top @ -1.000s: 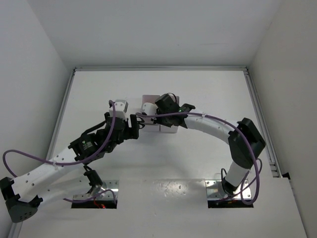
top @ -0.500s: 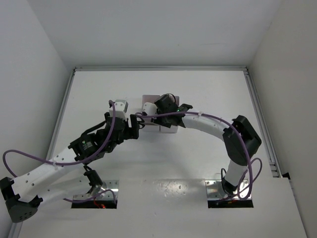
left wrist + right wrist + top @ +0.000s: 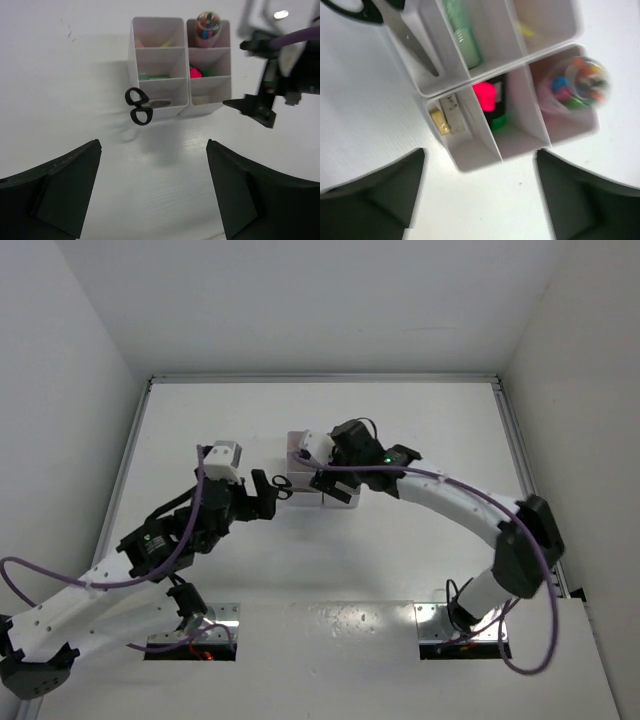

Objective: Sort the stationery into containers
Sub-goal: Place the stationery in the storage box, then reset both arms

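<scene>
The left pincer (image 3: 153, 146) stands wide open and holds nothing; its two dark fingers frame only a bare patch of the white tabletop (image 3: 55, 75). From it, at about 12 o'clock and a little toward 11, are the black-handled scissors (image 3: 141, 106). The two rings hang outside the white organizer tray (image 3: 205, 109) at its 7 o'clock corner, and the blades reach into the nearest compartment of the left column. In the left wrist view their long axis runs roughly from 9 to 3 o'clock, so across the line of this pincer's approach. The right pincer (image 3: 480, 154) is spread wide too and is empty. It hovers directly above the tray, over the compartment with the beige erasers (image 3: 444, 119); around that are the pink highlighter (image 3: 485, 96), the pale green stick (image 3: 461, 35) and the clear round tub of small coloured pieces. I see no loose piece on the tabletop. I judge that only the scissors may need seating deeper; the left arm is nearer to the rings, the right arm to the blades.
</scene>
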`<action>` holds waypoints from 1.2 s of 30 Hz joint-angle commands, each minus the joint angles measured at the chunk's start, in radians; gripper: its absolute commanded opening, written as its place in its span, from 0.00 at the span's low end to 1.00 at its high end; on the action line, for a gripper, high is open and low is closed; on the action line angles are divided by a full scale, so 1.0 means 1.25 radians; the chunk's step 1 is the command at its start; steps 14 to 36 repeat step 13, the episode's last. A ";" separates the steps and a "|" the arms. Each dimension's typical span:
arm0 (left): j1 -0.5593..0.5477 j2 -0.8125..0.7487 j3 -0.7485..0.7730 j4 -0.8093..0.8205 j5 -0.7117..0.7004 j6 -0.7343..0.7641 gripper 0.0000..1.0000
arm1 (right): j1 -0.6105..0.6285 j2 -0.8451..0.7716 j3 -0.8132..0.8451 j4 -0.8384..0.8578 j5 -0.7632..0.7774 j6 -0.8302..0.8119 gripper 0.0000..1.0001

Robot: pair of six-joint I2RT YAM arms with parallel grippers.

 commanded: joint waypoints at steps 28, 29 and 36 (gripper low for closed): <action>0.008 0.115 0.130 0.083 -0.079 0.015 1.00 | -0.004 -0.681 -0.355 0.184 0.334 0.253 1.00; 0.008 0.115 0.130 0.083 -0.079 0.015 1.00 | -0.004 -0.681 -0.355 0.184 0.334 0.253 1.00; 0.008 0.115 0.130 0.083 -0.079 0.015 1.00 | -0.004 -0.681 -0.355 0.184 0.334 0.253 1.00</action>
